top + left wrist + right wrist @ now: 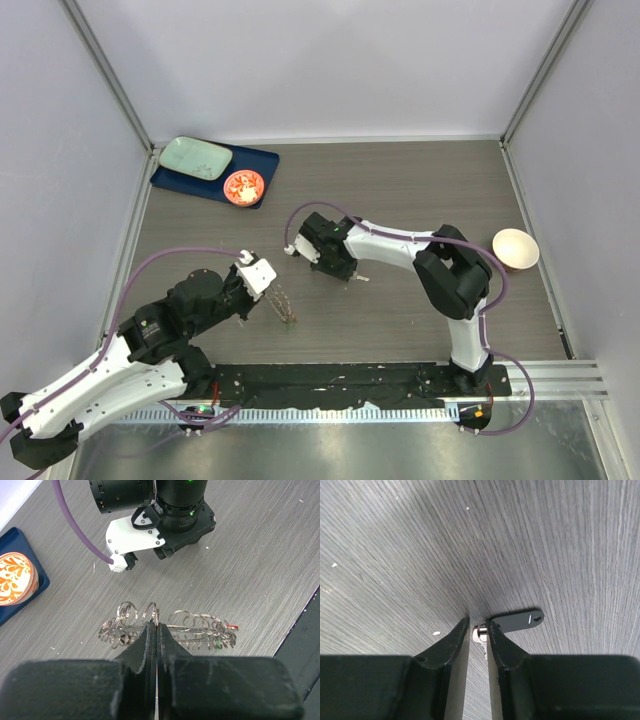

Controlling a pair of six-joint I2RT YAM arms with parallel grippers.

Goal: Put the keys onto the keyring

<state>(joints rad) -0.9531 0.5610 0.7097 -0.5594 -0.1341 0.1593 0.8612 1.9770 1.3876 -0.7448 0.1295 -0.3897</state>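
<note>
Right wrist: silver key with flat black oblong tag (520, 620)

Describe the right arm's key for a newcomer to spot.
On the grey wood-grain table, go to the right arm's fingers, tips down mid-table. The silver key between them has a flat black oblong tag with a slot; the keyring nearby is silver wire loops.

My left pincer (157, 626) grips the keyring (172, 629), a bunch of silvery wire loops with red and green specks at one end. My right pincer (479, 631) is slightly open around the black-tagged key's metal head.
</note>
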